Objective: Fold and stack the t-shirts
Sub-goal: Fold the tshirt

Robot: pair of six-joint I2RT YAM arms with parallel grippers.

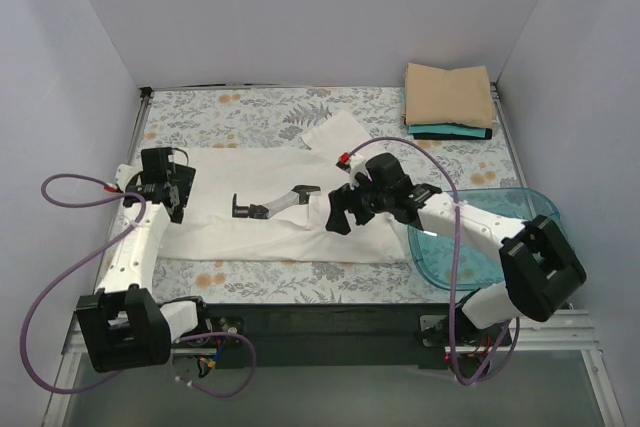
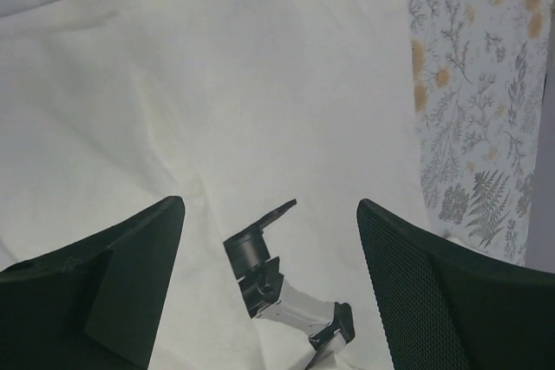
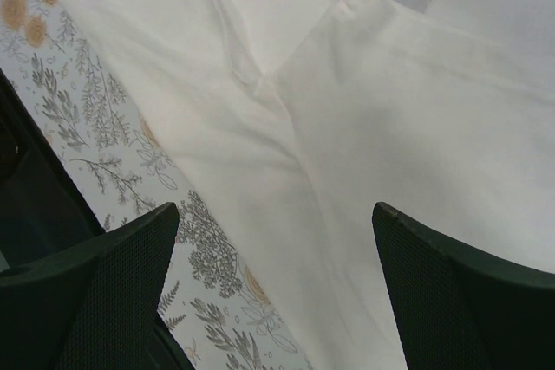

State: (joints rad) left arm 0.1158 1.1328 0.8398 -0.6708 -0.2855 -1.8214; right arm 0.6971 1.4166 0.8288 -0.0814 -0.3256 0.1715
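While left pincer [image 2: 269, 207], right pincer [image 3: 276, 209] gape wide, off-white t-shirt [image 1: 250, 227] lies beneath.

The right claw [image 3: 276, 214] is hanging over the off-white t-shirt [image 3: 390, 127], fingers [image 3: 95, 292] standing wide apart; the floral tabletop cover [image 3: 113, 153] is showing left of the shirt.
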